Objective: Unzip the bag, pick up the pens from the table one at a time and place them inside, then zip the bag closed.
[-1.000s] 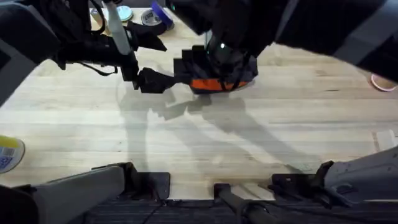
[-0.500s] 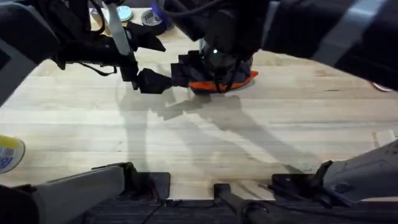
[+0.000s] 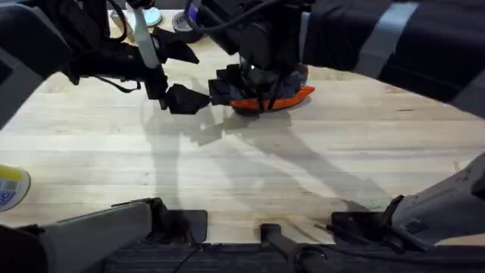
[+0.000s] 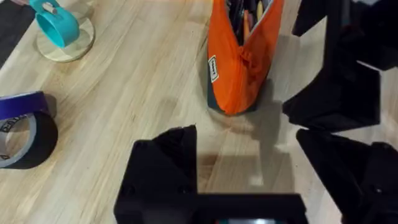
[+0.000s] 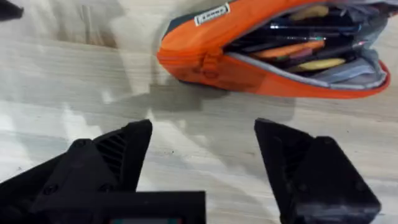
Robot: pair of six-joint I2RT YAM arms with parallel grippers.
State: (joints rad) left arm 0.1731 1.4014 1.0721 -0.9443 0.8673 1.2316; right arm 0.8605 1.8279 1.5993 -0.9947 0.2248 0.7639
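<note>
While purple tape roll [image 4: 23,127] and teal cup [image 4: 55,23] sit near the table's [image 3: 250,174] far edge, unzipped orange bag [image 5: 273,59] lies lengthwise along it, pens inside, right gripper [image 5: 202,162] and left gripper [image 4: 249,168] both spread wide, empty, close by

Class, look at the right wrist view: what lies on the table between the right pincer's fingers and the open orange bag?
Nothing lies there. In the right wrist view the stretch between the right pincer and the bag is bare table, crossed by shadow.
</note>
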